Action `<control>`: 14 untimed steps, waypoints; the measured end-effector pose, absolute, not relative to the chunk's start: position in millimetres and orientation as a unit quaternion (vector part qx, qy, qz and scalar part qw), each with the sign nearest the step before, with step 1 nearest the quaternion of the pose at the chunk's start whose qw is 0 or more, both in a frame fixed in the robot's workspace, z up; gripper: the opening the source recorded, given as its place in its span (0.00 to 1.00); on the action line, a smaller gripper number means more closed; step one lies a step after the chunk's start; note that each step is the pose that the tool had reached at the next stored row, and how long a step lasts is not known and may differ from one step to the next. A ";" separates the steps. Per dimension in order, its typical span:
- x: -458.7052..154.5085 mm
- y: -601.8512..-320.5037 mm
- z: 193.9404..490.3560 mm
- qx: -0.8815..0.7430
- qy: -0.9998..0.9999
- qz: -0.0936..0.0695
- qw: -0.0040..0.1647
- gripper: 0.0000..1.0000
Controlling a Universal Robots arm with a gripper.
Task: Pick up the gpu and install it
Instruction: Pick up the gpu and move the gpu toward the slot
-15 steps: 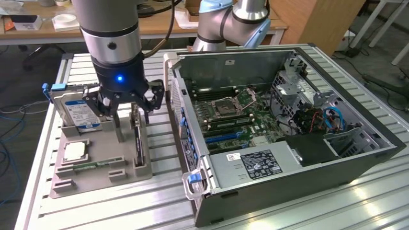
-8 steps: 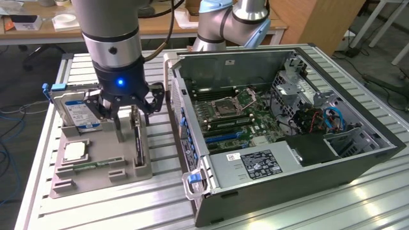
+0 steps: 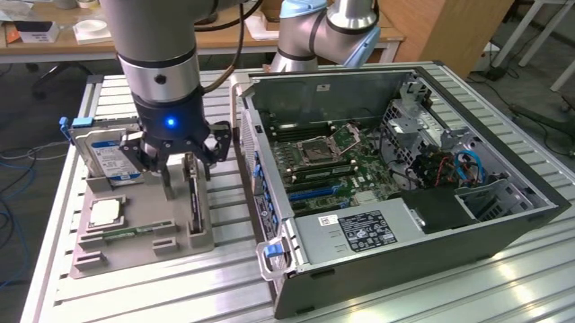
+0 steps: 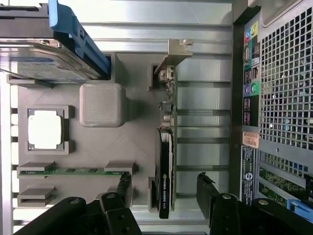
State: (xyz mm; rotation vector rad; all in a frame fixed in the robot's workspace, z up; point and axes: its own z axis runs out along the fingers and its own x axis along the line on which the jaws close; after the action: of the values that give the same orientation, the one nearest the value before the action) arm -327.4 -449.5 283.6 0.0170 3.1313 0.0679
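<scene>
wide open, my gripper [image 4: 164,188] straddles the gpu [image 4: 165,164], a thin black card standing on edge in the grey tray [image 4: 93,152], silver bracket [image 4: 175,53] at one end, beside the computer case [image 4: 274,98].

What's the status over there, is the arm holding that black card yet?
Jaws open, one on each side of the gpu, not touching. Gpu on edge in its gray tray slot. Nothing between jaws and card.

Open computer case [image 3: 386,276] beside a grey tray [image 3: 134,257] with hard drive [image 3: 104,158], processor chip [image 3: 105,212] and memory stick [image 3: 133,233].
</scene>
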 end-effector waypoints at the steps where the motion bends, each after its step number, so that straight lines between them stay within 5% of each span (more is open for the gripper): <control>1: -327.4 -449.7 282.6 0.005 1.000 0.022 0.005 0.65; 14: -327.4 -453.1 269.2 0.005 1.000 0.022 0.005 0.65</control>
State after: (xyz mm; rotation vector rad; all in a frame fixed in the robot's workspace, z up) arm -327.4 -453.1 269.2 0.0170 3.1313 0.0679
